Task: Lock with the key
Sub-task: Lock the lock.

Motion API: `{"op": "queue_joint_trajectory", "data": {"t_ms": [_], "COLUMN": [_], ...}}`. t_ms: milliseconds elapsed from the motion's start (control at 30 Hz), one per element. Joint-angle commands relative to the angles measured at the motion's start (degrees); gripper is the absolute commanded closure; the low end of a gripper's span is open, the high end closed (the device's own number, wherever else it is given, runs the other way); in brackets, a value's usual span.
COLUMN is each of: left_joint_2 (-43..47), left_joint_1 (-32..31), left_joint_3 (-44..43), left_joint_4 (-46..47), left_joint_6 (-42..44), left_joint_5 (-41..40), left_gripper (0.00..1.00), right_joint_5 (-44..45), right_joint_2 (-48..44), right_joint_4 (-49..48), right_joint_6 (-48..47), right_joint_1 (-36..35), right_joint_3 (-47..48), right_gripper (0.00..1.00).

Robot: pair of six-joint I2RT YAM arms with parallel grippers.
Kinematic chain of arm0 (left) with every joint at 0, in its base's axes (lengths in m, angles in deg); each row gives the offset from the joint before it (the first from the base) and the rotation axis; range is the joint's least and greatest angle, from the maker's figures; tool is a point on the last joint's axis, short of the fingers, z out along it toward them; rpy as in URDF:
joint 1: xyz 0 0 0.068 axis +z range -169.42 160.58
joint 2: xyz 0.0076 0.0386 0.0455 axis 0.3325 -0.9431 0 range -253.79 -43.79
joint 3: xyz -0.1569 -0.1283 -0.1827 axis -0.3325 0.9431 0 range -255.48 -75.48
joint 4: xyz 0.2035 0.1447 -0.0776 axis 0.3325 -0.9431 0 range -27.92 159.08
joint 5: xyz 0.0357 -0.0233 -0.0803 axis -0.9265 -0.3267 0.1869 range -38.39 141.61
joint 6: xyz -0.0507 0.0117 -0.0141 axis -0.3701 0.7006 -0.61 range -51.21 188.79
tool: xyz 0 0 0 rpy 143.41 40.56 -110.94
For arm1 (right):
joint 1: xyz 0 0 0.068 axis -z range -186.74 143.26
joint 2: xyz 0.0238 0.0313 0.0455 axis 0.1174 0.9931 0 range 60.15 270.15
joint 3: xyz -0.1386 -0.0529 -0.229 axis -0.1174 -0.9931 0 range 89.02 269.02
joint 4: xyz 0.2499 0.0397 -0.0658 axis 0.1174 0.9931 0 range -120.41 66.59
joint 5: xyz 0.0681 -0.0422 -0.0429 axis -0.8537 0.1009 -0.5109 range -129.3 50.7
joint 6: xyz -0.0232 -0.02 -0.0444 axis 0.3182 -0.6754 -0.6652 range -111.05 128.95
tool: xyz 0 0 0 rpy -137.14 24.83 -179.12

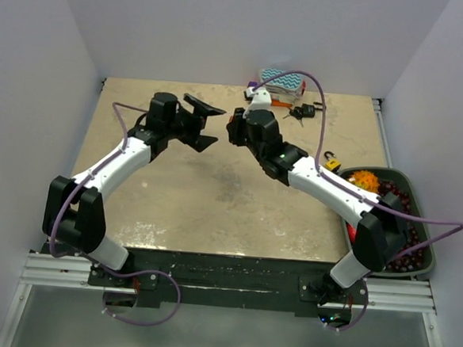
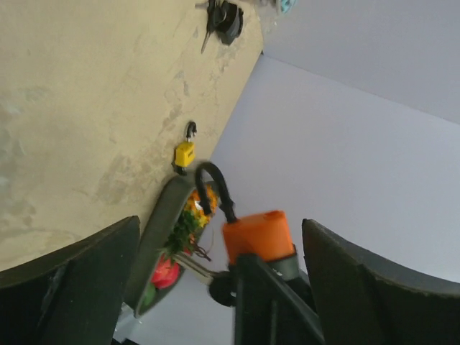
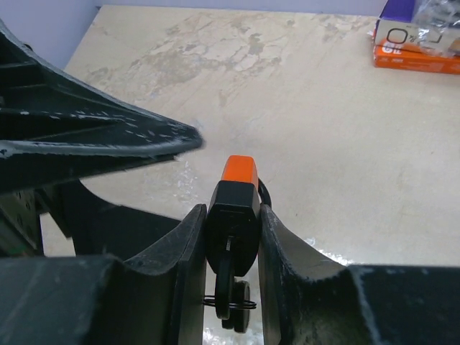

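Padlock (image 3: pixel 237 188), with an orange body and a black lower part, is up off the table (image 1: pixel 214 196) near its middle, pinched across the black part between the two fingers of the right gripper (image 3: pixel 231 212). A black-headed key (image 3: pixel 227 279) sits in its underside with a thin wire ring hanging from it. In the left wrist view the black shackle curves up like a hook, and its free end seems to stand clear of the body. The left gripper (image 2: pixel 221 223) faces the padlock with its fingers spread wide on either side, touching nothing. No brand or lettering shows on the padlock. At the far edge of the table lies a flat box (image 3: pixel 417 43) in orange, white and purple; it carries large dark letters, but they are cut off and cannot be read. Near it lies a bunch of keys (image 1: pixel 299 112). A small yellow padlock (image 2: pixel 185 153) lies just beside the dark tray (image 1: pixel 420 204) at the right edge, which holds orange and red items.
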Motion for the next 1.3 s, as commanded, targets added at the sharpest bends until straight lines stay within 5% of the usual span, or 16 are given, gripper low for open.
{"op": "queue_joint_trajectory", "data": {"t_ms": [0,133,367,567,633,767,900,1100,1267], "left_joint_2": [4.8,7.3,12.4,15.7,15.1,15.4,17.2,13.6,16.5], "left_joint_1": [5.9,12.2,13.5,12.7,10.7,-0.5,-5.0,-7.0,-9.2], "left_joint_3": [3.6,8.0,3.5,4.5,2.1,-2.6,-1.0,-3.1,0.9], "left_joint_4": [10.8,19.4,14.2,18.1,13.7,-4.9,-2.4,-0.9,4.3], "left_joint_6": [12.6,26.0,69.8,82.3,85.2,110.8,112.5,108.4,113.7], "left_joint_5": [4.8,10.6,20.2,41.2,39.6,26.1,24.7,35.8,35.7], "left_gripper": [0.01,0.01,0.01,0.01,0.01,0.01,0.01,0.01,0.01], "right_joint_5": [-3.3,-15.5,-46.7,-66.3,-71.1,-72.4,-73.6,-75.5,-76.2], "right_joint_2": [-8.5,-12.8,-15.5,-15.3,-15.8,-18.1,-20.3,-24.3,-25.7], "right_joint_4": [-0.4,-1.0,-3.2,0.3,1.3,3.1,6.7,8.5,9.7], "right_joint_6": [-1.4,-1.6,5.8,-2.9,-3.9,-5.2,-8.0,-10.7,-10.7], "right_joint_1": [2.4,6.8,19.7,22.1,22.1,22.0,22.1,22.0,22.1], "right_joint_3": [2.8,0.1,-0.1,1.1,0.8,-1.0,-1.7,-4.2,-4.9], "right_gripper": [1.0,1.0,1.0,1.0,1.0,1.0,1.0,1.0,1.0]}}
